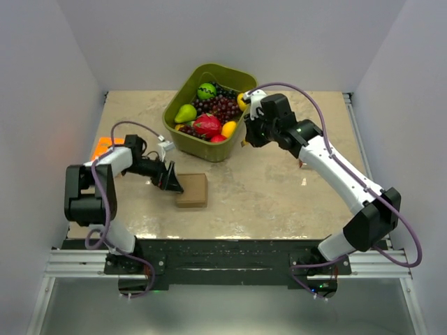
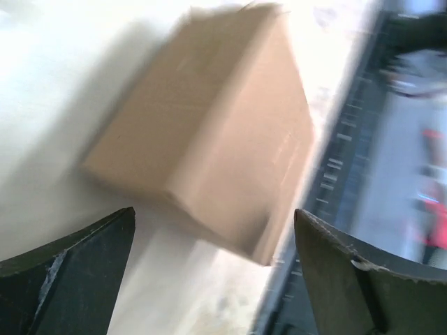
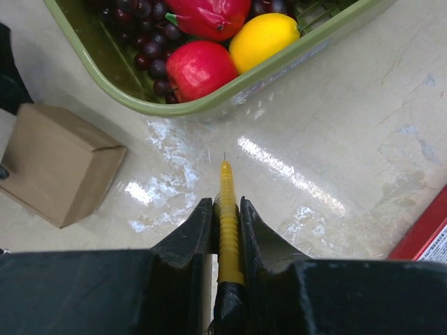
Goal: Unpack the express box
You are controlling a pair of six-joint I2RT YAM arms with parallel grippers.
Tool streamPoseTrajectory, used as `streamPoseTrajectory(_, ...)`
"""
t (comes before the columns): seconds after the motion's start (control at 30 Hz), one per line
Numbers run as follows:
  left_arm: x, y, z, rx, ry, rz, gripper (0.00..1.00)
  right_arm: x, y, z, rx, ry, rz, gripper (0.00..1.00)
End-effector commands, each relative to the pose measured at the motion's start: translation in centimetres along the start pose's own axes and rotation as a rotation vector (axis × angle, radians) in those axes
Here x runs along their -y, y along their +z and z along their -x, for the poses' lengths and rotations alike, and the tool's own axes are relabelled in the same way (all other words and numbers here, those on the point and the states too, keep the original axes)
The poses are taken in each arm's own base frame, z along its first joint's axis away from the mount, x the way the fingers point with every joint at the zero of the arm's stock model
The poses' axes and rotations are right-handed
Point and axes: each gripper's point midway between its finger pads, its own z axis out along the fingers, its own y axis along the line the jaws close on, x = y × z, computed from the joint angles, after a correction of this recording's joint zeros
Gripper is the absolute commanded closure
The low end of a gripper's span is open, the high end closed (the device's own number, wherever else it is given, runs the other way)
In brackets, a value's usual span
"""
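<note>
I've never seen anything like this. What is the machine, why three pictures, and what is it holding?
These are two robot arms bolted at the near edge of a table, each ending in a two-finger gripper. The wide picture comes from a fixed camera above and behind them. The other two come from cameras on the wrists, each looking out over its own gripper. On the table lie a small brown box, a green tub of fruit, a red packet and an orange tray. The left gripper is open close by the box, holding nothing. The right gripper is shut on a slim yellow tool with a thin pointed tip, perhaps a cutter for the box.
</note>
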Motion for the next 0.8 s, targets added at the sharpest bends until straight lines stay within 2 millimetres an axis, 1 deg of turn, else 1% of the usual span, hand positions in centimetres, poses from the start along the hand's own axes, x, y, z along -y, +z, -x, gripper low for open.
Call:
streamPoseTrajectory(0.0,-4.3,-3.4,5.3,0.103,0.122,0.368,0.0,0.6,-1.4,1.9,0.082,-0.005,-0.019,1.0)
streamPoseTrajectory(0.03,-5.2,-4.7,6.0,0.112,0.143,0.472,0.0,0.6,-1.5,1.8,0.083,-0.005,-0.019,1.0)
streamPoseTrajectory(0.1,-5.3,-6.0,6.6,0.121,0.181,0.552,0.0,0.7,-1.4,1.5,0.079,-0.001,-0.02,1.0)
streamPoseTrajectory(0.13,-4.6,-7.0,6.9,0.139,0.25,0.595,0.0,0.7,-1.6,1.5,0.082,0.003,-0.021,1.0)
streamPoseTrajectory(0.17,-4.1,-7.4,7.0,0.149,0.296,0.61,0.0,0.7,-1.6,1.6,0.088,0.004,-0.021,1.0)
streamPoseTrajectory(0.2,-3.4,-7.6,7.0,0.138,0.408,0.607,0.0,0.7,-1.6,1.4,0.086,0.004,-0.021,1.0)
streamPoseTrajectory(0.23,-1.3,-7.6,6.6,0.155,0.506,0.575,0.0,0.8,-1.6,1.3,0.087,0.006,-0.022,1.0)
streamPoseTrajectory(0.3,0.7,-6.7,6.1,0.118,0.68,0.552,0.0,0.9,-1.8,1.3,0.099,0.005,-0.02,1.0)
streamPoseTrajectory(0.33,1.6,-6.6,5.4,0.082,0.816,0.569,0.0,1.0,-1.9,1.4,0.105,-0.007,-0.023,1.0)
streamPoseTrajectory(0.37,2.7,-5.6,5.1,0.053,0.897,0.543,0.0,0.6,-2.3,1.7,0.121,-0.018,-0.002,1.0)
streamPoseTrajectory(0.43,3.8,-4.8,4.2,0.015,1.029,0.52,0.0,0.5,-2.4,1.6,0.123,-0.02,0.001,1.0)
streamPoseTrajectory(0.47,4.6,-4.0,3.9,0.001,1.073,0.483,0.0,0.6,-2.4,1.6,0.124,-0.021,-0.004,1.0)
streamPoseTrajectory(0.57,5.4,-2.3,2.8,-0.041,1.15,0.421,0.0,0.5,-2.2,0.8,0.109,-0.019,0.002,1.0)
streamPoseTrajectory(0.6,5.2,-2.1,2.8,-0.043,1.146,0.43,0.0,0.5,-2.3,0.7,0.107,-0.02,0.007,1.0)
streamPoseTrajectory(0.63,4.4,-1.9,3.0,-0.045,1.154,0.476,0.0,0.4,-2.3,0.5,0.106,-0.019,0.01,1.0)
streamPoseTrajectory(0.73,4.2,-1.1,3.2,-0.025,1.199,0.501,0.0,0.4,-2.8,0.3,0.107,-0.016,0.009,1.0)
streamPoseTrajectory(0.77,4.5,-0.3,2.9,-0.029,1.217,0.48,0.0,0.5,-2.9,0.0,0.101,-0.015,0.006,1.0)
